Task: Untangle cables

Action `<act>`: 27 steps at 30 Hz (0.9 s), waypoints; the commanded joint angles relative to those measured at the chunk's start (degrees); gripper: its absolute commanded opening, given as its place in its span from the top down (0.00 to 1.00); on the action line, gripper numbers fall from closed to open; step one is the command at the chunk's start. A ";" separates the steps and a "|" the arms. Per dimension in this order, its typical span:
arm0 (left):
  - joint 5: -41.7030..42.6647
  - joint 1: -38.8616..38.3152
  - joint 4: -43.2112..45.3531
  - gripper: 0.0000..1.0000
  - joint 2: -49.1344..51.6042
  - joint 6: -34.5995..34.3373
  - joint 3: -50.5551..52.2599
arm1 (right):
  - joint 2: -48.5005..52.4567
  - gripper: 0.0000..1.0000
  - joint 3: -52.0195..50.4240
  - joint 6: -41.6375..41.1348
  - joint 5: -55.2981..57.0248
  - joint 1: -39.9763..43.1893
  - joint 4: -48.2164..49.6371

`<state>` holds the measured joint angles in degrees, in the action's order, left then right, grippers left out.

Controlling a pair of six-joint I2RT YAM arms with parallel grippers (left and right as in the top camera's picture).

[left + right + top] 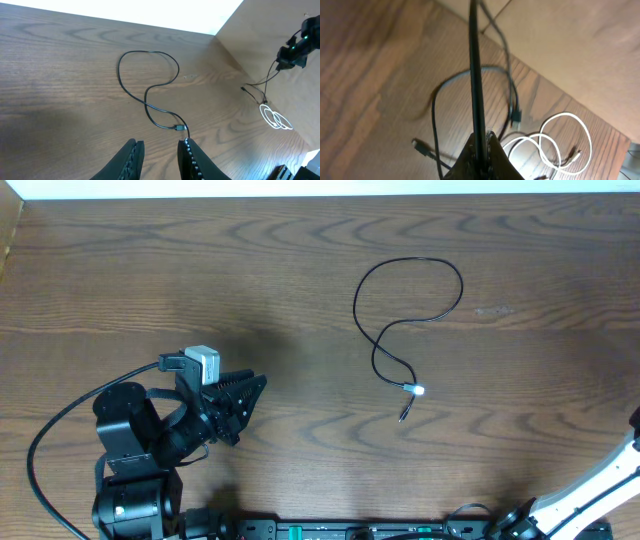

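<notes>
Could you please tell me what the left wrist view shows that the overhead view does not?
Only the left wrist view shows the right gripper, a second black cable hanging from it above a coiled white cable. Only the overhead view shows the left arm's body and part of the right arm. Both show the looped black cable lying loose on the wooden table and the left gripper, open and empty.
</notes>
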<state>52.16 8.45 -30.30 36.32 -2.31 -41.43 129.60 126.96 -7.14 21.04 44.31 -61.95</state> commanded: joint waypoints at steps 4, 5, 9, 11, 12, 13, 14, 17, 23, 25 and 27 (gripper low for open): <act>-0.17 -0.17 0.20 0.72 -0.04 0.37 0.13 | 2.27 0.97 0.42 -6.60 6.23 0.28 -3.69; -0.17 -0.20 0.20 0.72 -0.04 0.37 0.13 | 2.34 0.91 0.42 -7.43 6.51 0.37 -4.15; -0.20 -0.20 0.20 0.72 -0.04 0.39 0.11 | 2.27 0.18 0.44 -7.61 6.21 0.48 -4.28; -0.20 -0.17 0.20 0.72 -0.04 0.52 0.13 | 2.19 0.01 0.44 -7.58 5.07 0.24 -4.31; -0.20 -0.17 0.20 0.72 -0.04 0.63 0.13 | 2.19 0.01 0.44 -7.48 4.17 0.09 -4.31; -0.20 -0.17 0.20 0.72 -0.04 0.63 0.13 | 2.14 0.01 0.44 -7.37 3.26 -0.09 -4.28; -0.20 -0.17 0.20 0.72 -0.04 0.85 0.11 | 2.05 0.01 0.44 -7.15 2.03 -0.22 -4.26; -0.20 -0.17 0.17 0.72 -0.04 1.25 0.13 | 1.29 0.01 0.46 -4.20 -4.63 -0.90 -3.45; -0.20 -0.17 0.09 0.72 -0.04 1.25 0.11 | -3.21 0.01 0.46 8.39 -24.46 -2.82 -0.96; -0.17 -0.20 0.07 0.72 -0.04 1.25 0.11 | -5.31 0.01 0.46 9.64 -25.22 -3.93 -1.20; -0.20 -0.17 -0.07 0.72 -0.02 1.25 0.13 | -7.52 0.01 0.46 10.58 -24.44 -5.40 -1.33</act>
<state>52.16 8.45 -30.30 36.32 -1.61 -41.43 128.25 126.96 -1.34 1.58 40.88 -63.22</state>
